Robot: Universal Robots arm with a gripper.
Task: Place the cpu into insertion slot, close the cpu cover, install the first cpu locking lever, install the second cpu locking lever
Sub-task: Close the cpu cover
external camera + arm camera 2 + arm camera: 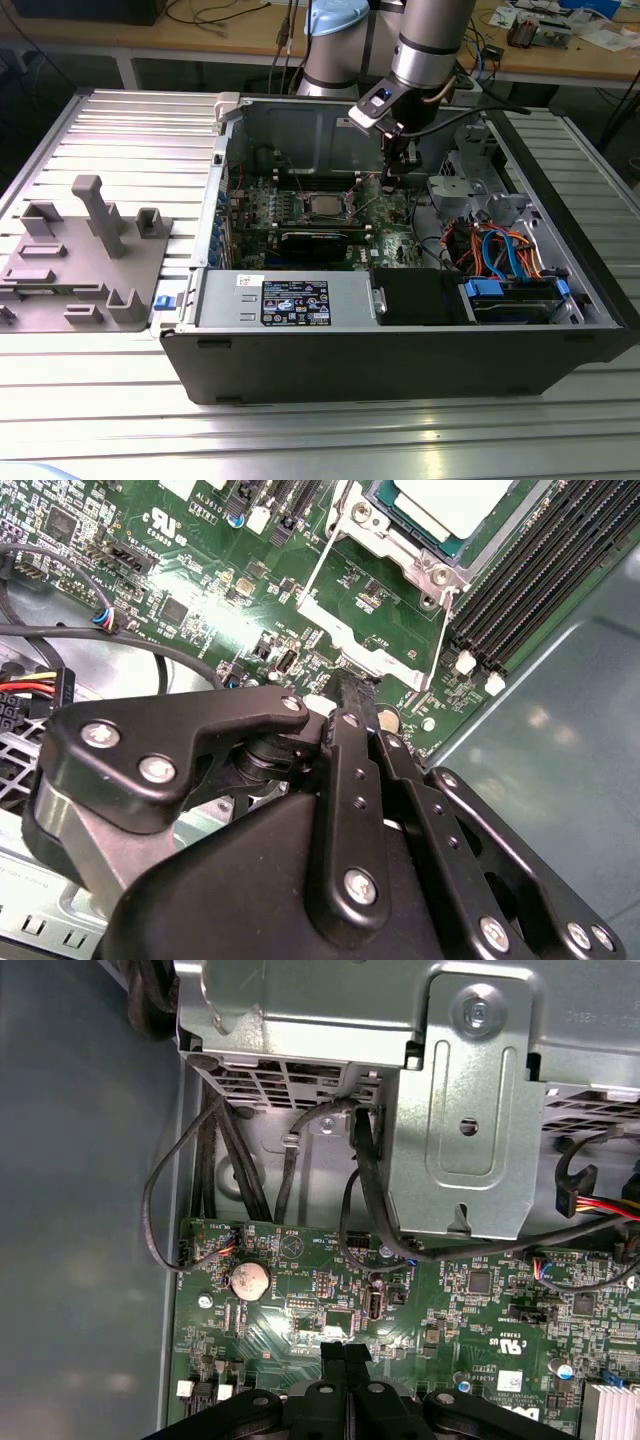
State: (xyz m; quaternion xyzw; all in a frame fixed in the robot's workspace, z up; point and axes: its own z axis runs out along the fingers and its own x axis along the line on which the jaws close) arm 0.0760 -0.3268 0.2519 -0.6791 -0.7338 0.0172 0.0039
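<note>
Second wrist view: the cpu [455, 505], silver top face up, sits inside the silver-rimmed insertion slot [405, 542] on the green motherboard [200, 580], with part of it cut off at the picture's edge. The gripper [352, 685] hovers just beside the socket, fingers pressed together and empty. The cpu cover is not down.
</note>
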